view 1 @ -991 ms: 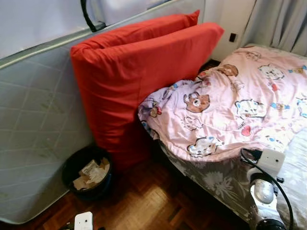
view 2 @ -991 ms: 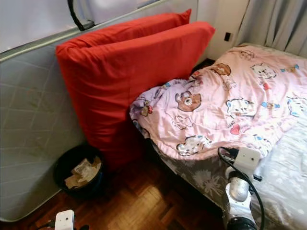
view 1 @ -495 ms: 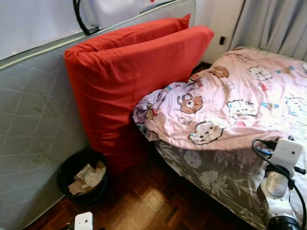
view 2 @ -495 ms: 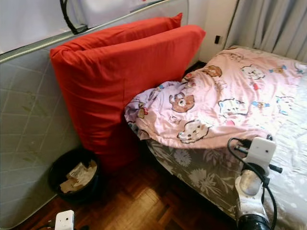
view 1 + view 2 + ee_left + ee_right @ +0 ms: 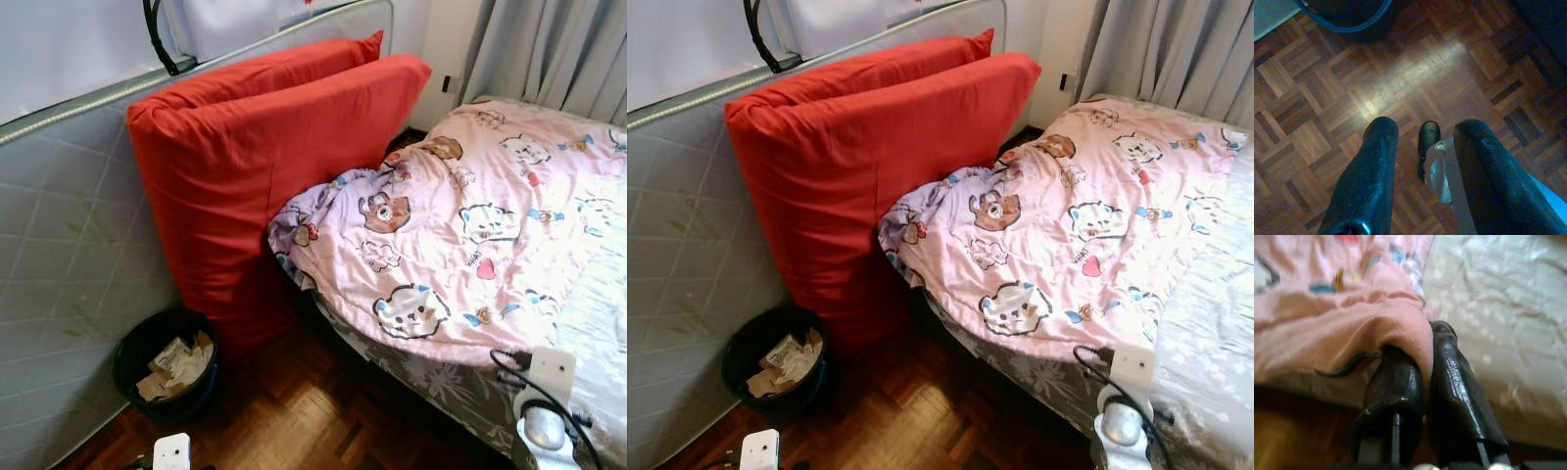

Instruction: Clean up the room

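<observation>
A pink cartoon-print blanket (image 5: 470, 235) lies rumpled over the bed, its edge hanging down the near side. My right gripper (image 5: 1422, 340) is shut on a fold of that edge, with pink cloth pinched between the black fingers (image 5: 1393, 382). The right arm (image 5: 549, 411) is low at the bed's near corner. My left gripper (image 5: 1425, 129) hangs open over the parquet floor (image 5: 1400, 83) with nothing between its fingers.
Two big red cushions (image 5: 265, 166) lean against an upright grey mattress (image 5: 69, 245) on the left. A black bin (image 5: 167, 362) with crumpled paper stands on the floor at their foot. A grey floral sheet (image 5: 607, 313) covers the bed; curtains (image 5: 549, 49) hang behind.
My right arm has dropped lower with the blanket edge, which now hangs further down the bed's side. The camera has shifted slightly. The left arm stays put.
</observation>
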`<state>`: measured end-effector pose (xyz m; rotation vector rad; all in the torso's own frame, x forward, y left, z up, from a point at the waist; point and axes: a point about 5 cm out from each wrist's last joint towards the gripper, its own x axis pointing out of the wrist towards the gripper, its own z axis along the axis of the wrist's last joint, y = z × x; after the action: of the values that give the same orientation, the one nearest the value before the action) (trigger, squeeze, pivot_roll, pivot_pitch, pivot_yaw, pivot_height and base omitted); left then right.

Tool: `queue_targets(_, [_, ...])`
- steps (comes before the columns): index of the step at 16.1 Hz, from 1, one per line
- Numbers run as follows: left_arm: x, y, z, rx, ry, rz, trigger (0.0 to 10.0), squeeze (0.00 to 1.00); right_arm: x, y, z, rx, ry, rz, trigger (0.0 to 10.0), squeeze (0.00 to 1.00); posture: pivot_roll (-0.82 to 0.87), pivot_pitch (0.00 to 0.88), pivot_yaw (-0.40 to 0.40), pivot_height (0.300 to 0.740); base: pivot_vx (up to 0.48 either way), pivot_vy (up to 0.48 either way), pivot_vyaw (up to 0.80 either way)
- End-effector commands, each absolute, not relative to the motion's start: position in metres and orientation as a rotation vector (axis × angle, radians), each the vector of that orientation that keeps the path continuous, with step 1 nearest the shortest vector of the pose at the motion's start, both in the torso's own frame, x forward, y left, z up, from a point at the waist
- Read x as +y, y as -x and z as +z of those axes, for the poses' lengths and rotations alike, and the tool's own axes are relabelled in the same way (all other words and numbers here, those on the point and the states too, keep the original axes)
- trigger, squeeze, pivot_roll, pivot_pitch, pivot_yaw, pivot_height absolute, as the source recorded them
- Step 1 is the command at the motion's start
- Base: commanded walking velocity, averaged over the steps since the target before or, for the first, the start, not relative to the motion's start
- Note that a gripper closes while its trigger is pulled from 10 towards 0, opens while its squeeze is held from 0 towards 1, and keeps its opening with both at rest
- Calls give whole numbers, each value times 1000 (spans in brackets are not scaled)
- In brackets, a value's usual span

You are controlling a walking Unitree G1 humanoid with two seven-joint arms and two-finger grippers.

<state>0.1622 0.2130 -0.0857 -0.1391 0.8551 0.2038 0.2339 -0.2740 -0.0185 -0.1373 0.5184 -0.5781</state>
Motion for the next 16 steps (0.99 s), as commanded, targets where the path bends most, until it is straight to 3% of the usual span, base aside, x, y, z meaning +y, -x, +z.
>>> queue_targets(1, [212,-157,-88,888,120,187,10000,0,-273,-223,-29,585,132,-573,10000,0,-33,10,25,740,0,0,0])
queue_targets(9, [206,-148,-93,904,114,164,10000,0,-257,-177,-69,860,113,-491,10000,0,-35,13,25,740,0,0,0])
queue_targets(16, [206,-144,-94,910,108,159,10000,0,-274,-179,-61,799,78,-599,10000,0,-36,14,26,740,0,0,0])
